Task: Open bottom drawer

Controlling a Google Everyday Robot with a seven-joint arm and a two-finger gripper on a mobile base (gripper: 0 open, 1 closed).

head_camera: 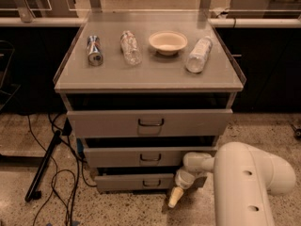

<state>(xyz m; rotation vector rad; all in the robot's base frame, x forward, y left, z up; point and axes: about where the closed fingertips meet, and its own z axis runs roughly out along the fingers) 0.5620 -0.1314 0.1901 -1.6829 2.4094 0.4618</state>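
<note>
My gripper point(175, 197) low by the floor point(117, 208), just in front of the bottom drawer point(124, 182), right of its handle point(151, 183), I cannot tell whether it is apart or together.

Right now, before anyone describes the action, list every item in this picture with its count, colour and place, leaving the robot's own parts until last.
cabinet top: 1, grey, centre of view
can: 1, silver, lying at the top's left
clear bottle: 1, transparent, lying right of the can
bowl: 1, cream, right of the clear bottle
pale bottle: 1, whitish, lying at the top's right
top drawer: 1, grey, highest
middle drawer: 1, grey, between
bottom drawer: 1, grey, lowest
cables: several, black, floor left
pole: 1, black, floor left
arm: 1, white, lower right
gripper: 1, cream, low before the bottom drawer's right part
</note>
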